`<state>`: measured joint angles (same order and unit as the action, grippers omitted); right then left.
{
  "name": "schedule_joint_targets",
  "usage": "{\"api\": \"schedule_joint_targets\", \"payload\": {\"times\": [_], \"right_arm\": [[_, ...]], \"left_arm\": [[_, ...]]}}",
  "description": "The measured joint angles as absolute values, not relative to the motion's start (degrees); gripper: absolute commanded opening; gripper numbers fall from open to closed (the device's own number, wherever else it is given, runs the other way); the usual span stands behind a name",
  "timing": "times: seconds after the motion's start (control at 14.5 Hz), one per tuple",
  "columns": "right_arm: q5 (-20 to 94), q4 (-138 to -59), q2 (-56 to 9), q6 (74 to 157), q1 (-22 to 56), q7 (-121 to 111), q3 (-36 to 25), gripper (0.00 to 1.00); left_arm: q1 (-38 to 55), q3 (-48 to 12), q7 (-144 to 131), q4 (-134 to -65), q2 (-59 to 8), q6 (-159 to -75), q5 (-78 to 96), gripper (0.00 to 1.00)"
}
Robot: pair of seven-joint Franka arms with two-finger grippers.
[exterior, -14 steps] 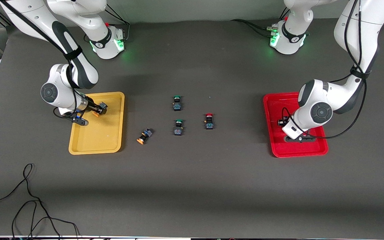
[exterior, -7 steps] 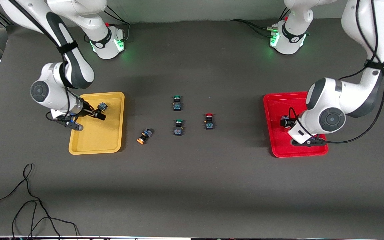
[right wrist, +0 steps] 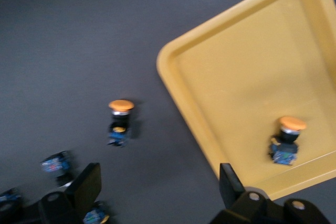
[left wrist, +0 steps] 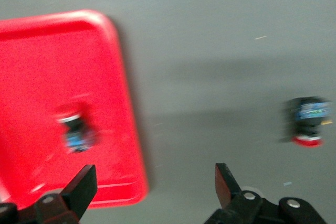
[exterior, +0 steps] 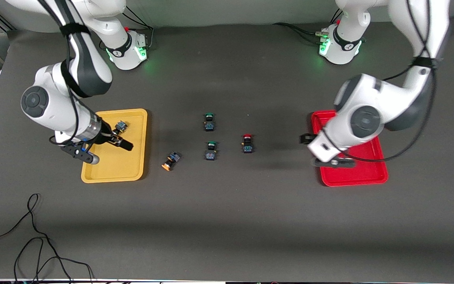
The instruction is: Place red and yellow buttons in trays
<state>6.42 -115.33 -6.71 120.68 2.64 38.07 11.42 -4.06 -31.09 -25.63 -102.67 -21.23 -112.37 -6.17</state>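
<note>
A yellow-capped button (exterior: 120, 126) lies in the yellow tray (exterior: 108, 167) and also shows in the right wrist view (right wrist: 286, 140). My right gripper (exterior: 120, 142) hangs open and empty over that tray (right wrist: 247, 77). A second yellow-capped button (exterior: 170, 161) lies on the table beside the tray. A red-capped button (exterior: 247, 143) lies near the table's middle. My left gripper (exterior: 306, 141) is open and empty over the red tray's (exterior: 353, 175) edge. My left arm hides that tray's red-capped button in the front view; the left wrist view shows the button (left wrist: 77, 132) in the tray (left wrist: 42, 66).
Two green-capped switches (exterior: 209, 121) (exterior: 211, 150) lie at the table's middle, between the two loose buttons. A black cable (exterior: 34, 236) trails on the table near the front camera at the right arm's end.
Both grippers have risen from their trays, leaving a button in each. The left gripper moved to the red tray's edge toward the table's middle. The right gripper shifted over the yellow tray.
</note>
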Motion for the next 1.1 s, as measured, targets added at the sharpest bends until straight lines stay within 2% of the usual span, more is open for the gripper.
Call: {"api": "schedule_joint_targets", "payload": {"times": [0.34, 0.55, 0.83, 1.1], "right_arm": [[3.8, -109.4, -13.9, 122.6, 5.0, 52.3, 19.0, 1.00], [-2.2, -109.2, -20.3, 127.5, 5.6, 57.5, 20.3, 1.00], [-6.9, -110.8, -27.9, 134.7, 5.7, 60.7, 20.5, 1.00], [-7.7, -114.4, -31.3, 139.8, 5.6, 61.0, 20.1, 1.00]], "left_arm": [[8.3, -31.3, -40.6, -101.3, -27.0, -122.7, -6.2, 1.00], [13.6, -31.1, -48.5, -101.3, -30.9, -127.7, -8.0, 1.00], [15.8, -30.6, -59.9, -101.3, -37.8, -133.1, -16.8, 0.98], [16.1, -29.4, -61.9, -101.0, -40.9, -135.1, -18.7, 0.63]]}}
